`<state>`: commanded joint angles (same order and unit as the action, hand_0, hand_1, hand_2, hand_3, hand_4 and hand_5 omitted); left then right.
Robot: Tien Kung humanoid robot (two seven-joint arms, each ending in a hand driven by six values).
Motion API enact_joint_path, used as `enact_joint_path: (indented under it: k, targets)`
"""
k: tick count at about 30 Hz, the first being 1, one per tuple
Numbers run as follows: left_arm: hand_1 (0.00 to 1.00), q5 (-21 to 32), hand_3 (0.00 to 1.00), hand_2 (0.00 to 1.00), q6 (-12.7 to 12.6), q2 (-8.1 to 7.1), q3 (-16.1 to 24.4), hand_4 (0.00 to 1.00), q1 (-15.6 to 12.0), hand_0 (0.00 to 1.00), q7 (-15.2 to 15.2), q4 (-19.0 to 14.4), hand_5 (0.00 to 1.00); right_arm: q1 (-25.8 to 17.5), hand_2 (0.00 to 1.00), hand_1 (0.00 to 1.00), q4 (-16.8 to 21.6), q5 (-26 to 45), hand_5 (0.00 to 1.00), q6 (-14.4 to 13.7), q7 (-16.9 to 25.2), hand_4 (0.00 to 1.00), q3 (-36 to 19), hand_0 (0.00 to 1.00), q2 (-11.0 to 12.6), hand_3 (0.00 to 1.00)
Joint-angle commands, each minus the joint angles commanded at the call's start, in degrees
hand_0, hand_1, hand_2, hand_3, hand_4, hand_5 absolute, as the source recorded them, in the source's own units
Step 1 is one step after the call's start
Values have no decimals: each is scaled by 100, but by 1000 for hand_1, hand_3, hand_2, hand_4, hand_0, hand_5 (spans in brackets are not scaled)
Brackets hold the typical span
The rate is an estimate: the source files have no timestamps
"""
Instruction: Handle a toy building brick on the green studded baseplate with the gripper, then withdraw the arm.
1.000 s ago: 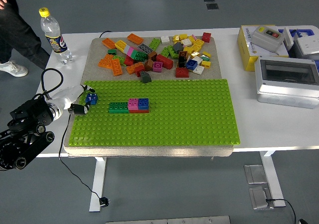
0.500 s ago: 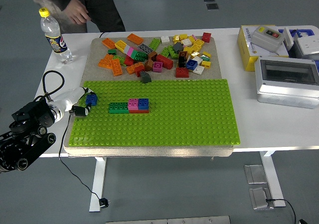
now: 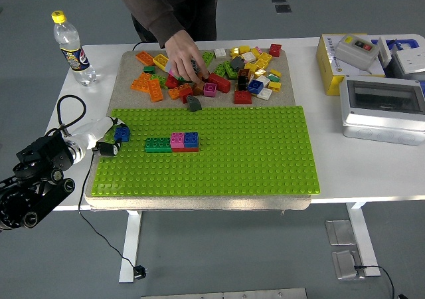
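At the left edge of the green studded baseplate point(image 3: 219, 159), the left robot hand point(image 3: 105, 137) pinches a blue brick point(image 3: 122, 133) between its black fingers, the brick sitting on the plate's studs near the upper left corner. Three more bricks stand in one row further in: a green one point(image 3: 158, 144), a pink one point(image 3: 177, 139) and a blue one point(image 3: 191, 138), the last two on a red strip. The rest of the plate is bare. Behind it, a loose heap of bricks point(image 3: 219, 70) lies on a grey mat, where a person's hand point(image 3: 181, 56) reaches in. One water bottle point(image 3: 70, 45) stands at the white bench's point(image 3: 358, 163) far left; its label is too small to read.
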<state>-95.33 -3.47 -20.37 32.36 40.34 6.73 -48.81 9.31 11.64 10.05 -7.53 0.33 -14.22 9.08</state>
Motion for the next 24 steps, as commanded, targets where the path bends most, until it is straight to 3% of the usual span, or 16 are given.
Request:
enact_joint_path:
  k: [20,24]
  targets:
    - [954,245,645,948,-92,-48,118,356,9,997,-167,-45,140,8,759,708,-6,39,727,-2,15,508,-3,709,-1,716]
    - [953,276,610,947,-45,-121,262,345,-48,996,-101,-223,142,9,759,709,-6,43,727,-3,17,508,-1,710,8,716]
